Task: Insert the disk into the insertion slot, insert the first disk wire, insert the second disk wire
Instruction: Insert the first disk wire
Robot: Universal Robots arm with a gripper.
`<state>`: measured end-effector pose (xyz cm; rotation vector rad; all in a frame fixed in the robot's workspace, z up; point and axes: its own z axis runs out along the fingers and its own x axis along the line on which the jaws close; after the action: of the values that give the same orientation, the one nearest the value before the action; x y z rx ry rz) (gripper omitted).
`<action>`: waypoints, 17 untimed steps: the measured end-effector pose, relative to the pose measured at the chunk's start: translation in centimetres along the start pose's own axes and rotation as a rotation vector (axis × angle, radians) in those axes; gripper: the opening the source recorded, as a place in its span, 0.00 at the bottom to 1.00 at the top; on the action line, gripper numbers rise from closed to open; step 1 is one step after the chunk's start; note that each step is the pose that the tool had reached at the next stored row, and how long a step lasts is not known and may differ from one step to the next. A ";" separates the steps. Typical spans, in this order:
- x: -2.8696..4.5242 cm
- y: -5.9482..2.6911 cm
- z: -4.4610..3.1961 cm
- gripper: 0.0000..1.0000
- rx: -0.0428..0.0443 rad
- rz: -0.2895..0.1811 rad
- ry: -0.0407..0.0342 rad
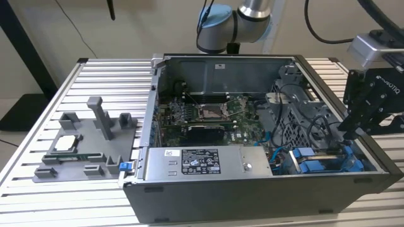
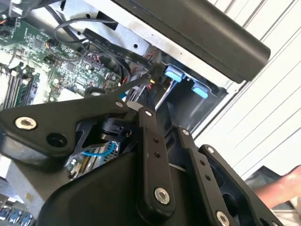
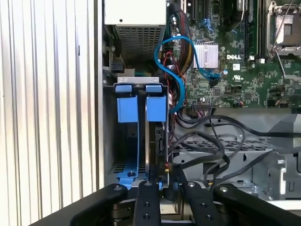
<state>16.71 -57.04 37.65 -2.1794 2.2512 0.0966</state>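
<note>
The disk [image 3: 159, 136] stands on edge in the insertion slot [image 3: 141, 81] of the drive cage, under the right-hand of two blue carrier tabs [image 3: 156, 108]. The neighbouring carrier [image 3: 127, 109] shows no drive. In the exterior view the blue carriers [image 1: 319, 163] sit at the case's front on that view's right. My gripper [image 3: 165, 184] is low at the disk's rear end, fingers open above a black wire's connector [image 2: 153, 81] with red and yellow leads. The gripper [image 1: 346, 136] reaches down into the case from the exterior view's right. What the connector touches is hidden.
Black cables [image 3: 221, 150] loop across the cage beside the gripper, and a blue cable [image 3: 175, 70] curves toward the motherboard [image 1: 208, 116]. The power supply [image 1: 202, 163] lies along the case's near side in the exterior view. A grey fixture [image 1: 88, 142] with parts sits on the exterior view's left.
</note>
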 end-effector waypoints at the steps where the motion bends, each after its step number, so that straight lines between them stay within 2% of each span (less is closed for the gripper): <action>1: -0.01 0.01 -0.27 1.00 0.0000 0.000 0.0000; 9: -0.02 -0.06 -0.38 1.00 0.0000 0.000 -0.0003; 17: -0.08 -1.08 -0.27 1.00 -0.0004 0.000 -0.0022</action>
<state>17.81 -57.01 37.88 -2.1784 2.2502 0.0994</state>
